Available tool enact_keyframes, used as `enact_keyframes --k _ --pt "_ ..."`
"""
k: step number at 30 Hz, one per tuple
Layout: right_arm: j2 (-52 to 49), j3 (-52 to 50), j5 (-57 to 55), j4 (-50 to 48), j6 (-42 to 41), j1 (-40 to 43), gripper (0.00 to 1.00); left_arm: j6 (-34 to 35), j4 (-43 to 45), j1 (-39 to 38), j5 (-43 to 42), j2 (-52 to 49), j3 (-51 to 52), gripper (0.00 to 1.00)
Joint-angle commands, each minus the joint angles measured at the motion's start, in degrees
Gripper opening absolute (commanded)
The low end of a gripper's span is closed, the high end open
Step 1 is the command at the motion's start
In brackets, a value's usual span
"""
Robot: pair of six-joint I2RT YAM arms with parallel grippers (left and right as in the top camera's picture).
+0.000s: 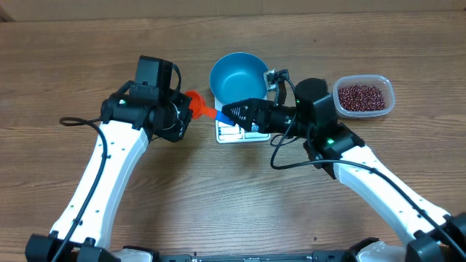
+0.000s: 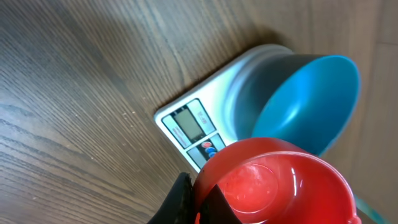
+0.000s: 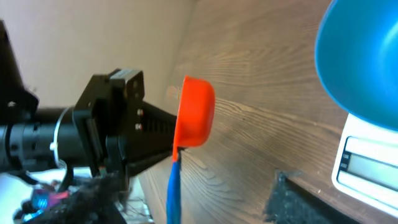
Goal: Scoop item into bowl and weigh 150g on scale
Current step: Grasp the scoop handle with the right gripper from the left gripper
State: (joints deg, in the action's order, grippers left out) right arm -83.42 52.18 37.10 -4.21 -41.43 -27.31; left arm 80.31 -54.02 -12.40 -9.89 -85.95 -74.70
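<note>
Overhead: left claw [image 1: 183, 109] clenching on orange scoop [image 1: 195, 101], presenting blue handle [image 1: 211, 113] toward right claw [image 1: 227, 113]. Likely handover, since beans [image 1: 360, 95] are sitting in clear tub [image 1: 390, 93] on right arm's side. Right claw pointing at handle tip; not yet gripping. Bowl [image 1: 237, 76] sitting empty on scale [image 1: 231, 133], ready for weighing.

Left wrist: scoop cup showing empty, hovering near scale.

Right wrist: scoop hanging above tabletop [image 3: 261, 81], handle running toward camera; own jaws mostly out of frame.
</note>
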Motion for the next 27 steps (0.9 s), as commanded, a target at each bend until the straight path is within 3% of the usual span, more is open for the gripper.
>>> enact_keyframes --k 1,5,10,12,27 --pt "-1.77 1.16 -3.19 -0.46 0.98 -2.56 0.72 0.9 -0.87 -0.39 -1.79 -3.39 -0.28 0.04" --pt "-1.9 1.16 -5.64 -0.44 0.96 -4.55 0.55 0.63 -1.7 -0.37 -2.36 -6.08 -0.28 0.04" --pt "-1.9 1.14 -9.29 1.33 0.31 -5.64 0.43 0.66 -1.42 -0.37 -3.28 -6.58 -0.28 0.04" --pt "-1.9 1.14 -10.51 1.88 -2.47 -5.7 0.35 0.66 -1.42 -0.37 -3.3 -6.58 -0.28 0.04" --pt "-2.93 1.14 -10.01 2.12 -10.8 -5.75 0.25 -2.12 0.11 -0.42 -5.05 -6.58 -0.28 0.04"
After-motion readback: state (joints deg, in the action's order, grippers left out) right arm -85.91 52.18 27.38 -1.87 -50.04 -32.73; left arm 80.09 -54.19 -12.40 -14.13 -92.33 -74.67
